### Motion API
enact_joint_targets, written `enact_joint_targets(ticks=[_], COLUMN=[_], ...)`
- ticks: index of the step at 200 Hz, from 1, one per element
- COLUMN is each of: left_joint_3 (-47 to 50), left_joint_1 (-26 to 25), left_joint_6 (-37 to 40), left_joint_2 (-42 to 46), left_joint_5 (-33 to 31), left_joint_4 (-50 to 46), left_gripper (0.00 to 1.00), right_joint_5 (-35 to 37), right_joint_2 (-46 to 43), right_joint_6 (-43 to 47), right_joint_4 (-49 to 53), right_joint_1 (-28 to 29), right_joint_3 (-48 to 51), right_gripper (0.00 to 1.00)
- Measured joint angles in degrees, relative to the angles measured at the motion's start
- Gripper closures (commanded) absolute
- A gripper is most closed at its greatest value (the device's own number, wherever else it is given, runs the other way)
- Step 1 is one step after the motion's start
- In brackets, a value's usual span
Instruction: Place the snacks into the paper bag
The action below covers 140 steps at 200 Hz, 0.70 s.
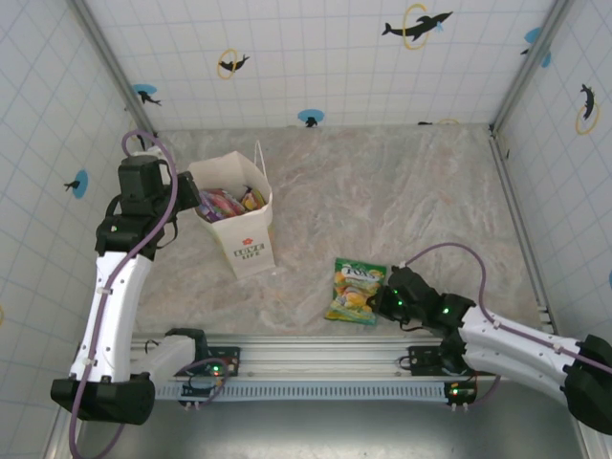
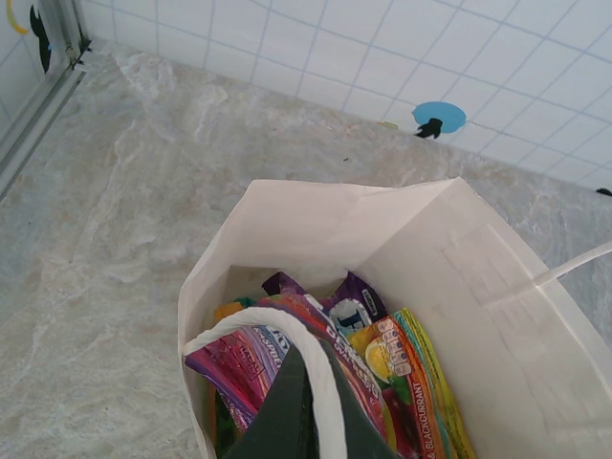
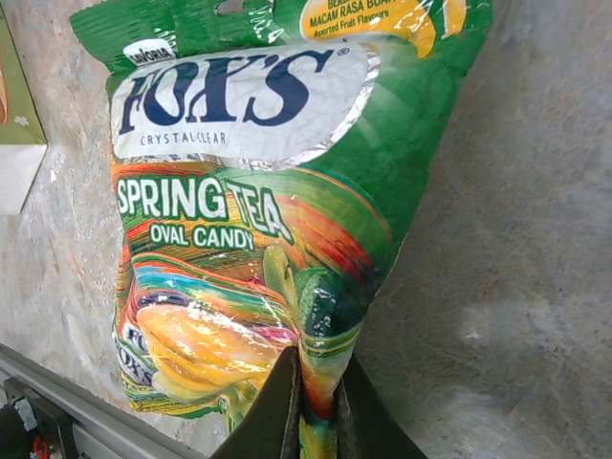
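Note:
The cream paper bag [image 1: 244,244] stands upright at the left of the table with several snacks [image 1: 228,203] inside it. In the left wrist view, purple, magenta and orange packets [image 2: 382,354] lie in the bag [image 2: 497,316]. My left gripper [image 2: 320,421] is shut on the bag's near cord handle [image 2: 325,382] at the bag's left rim [image 1: 191,196]. A green-yellow snack packet [image 1: 356,290] lies flat on the table near the front edge. My right gripper [image 1: 382,298] is shut on that packet's [image 3: 249,191] near right edge, pinching a fold of it between the jaws [image 3: 318,421].
The bag's far handle [image 2: 574,266] sticks out to the right. A metal rail [image 1: 316,354] runs along the near table edge, close below the green packet [image 3: 57,402]. Tiled walls enclose the marble-patterned table [image 1: 402,201] at the back and on both sides.

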<state>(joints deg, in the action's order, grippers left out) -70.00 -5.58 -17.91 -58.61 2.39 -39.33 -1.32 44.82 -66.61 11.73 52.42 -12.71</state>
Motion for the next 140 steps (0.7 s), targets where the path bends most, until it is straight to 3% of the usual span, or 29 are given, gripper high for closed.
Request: enact_joint_targets(ticks=[88,140], left_joint_3=[0.00,0.00], left_joint_1=[0.00,0.00], left_joint_6=[-0.02,-0.02], left_joint_2=[0.00,0.00], left_joint_5=[0.20,0.17], left_joint_4=[0.00,0.00], left_gripper=[1.00,1.00], right_joint_5=[2.80,6.99], right_joint_2=[-0.11,0.02], right_joint_6=[4.20,8.94], right_joint_4=[-0.55,-0.13], right_joint_1=[-1.18,-1.73], right_joint_3=[-1.05,-8.83], right_gripper=[1.00,1.00])
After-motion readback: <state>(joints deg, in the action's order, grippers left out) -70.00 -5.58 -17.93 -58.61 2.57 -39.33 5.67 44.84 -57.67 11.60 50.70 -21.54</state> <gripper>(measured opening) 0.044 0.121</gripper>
